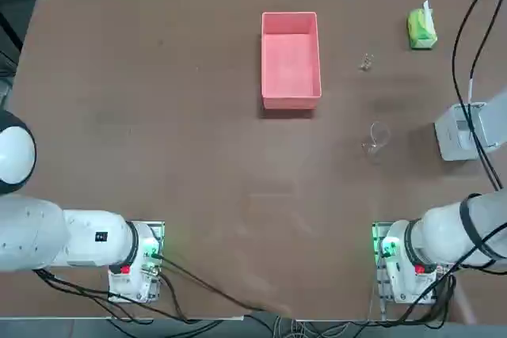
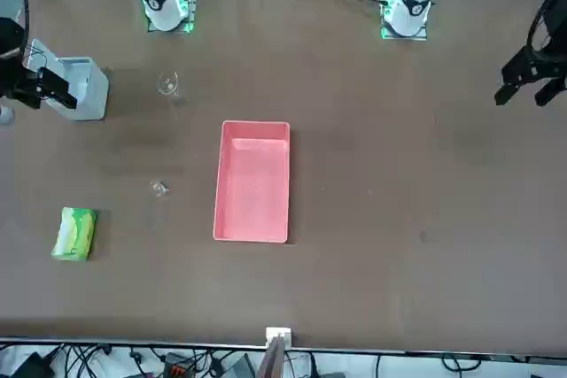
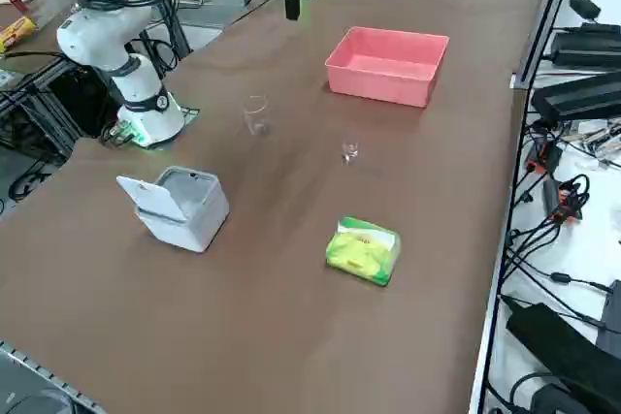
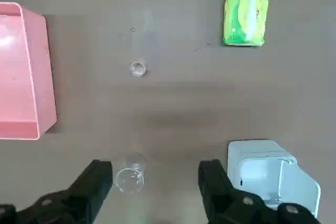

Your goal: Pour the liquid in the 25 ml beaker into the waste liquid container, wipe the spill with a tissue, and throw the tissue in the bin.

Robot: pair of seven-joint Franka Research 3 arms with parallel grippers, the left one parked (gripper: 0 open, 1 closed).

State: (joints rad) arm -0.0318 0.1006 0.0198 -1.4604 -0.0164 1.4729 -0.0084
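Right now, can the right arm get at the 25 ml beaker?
Probably yes: the open right gripper hangs above the table, the 25 ml beaker stands alone, and the larger beaker sits nearer but aside.

Item: pair of arms, glossy white shells with rounded, bulbous joints.

- Right arm (image 1: pixel 447 231): white casing. A dark band rings the link near the shoulder.
- Right base (image 1: pixel 402 265): white collar on a metal plate at 5 o'clock of the table in the top view. It carries a green lit indicator (image 1: pixel 387 248) and a small red fitting.
- Cables (image 1: pixel 469 45): thin, black, running along the arm at 2 o'clock. More black leads trail from both bases.
- Right gripper (image 4: pixel 156 174): matte black and angular, sitting over the table's 3 o'clock side. Its two blunt fingers (image 4: pixel 98 178) are set wide apart.
- Left arm (image 1: pixel 47 235): matching white shell with a small black marking, and a green-lit base.
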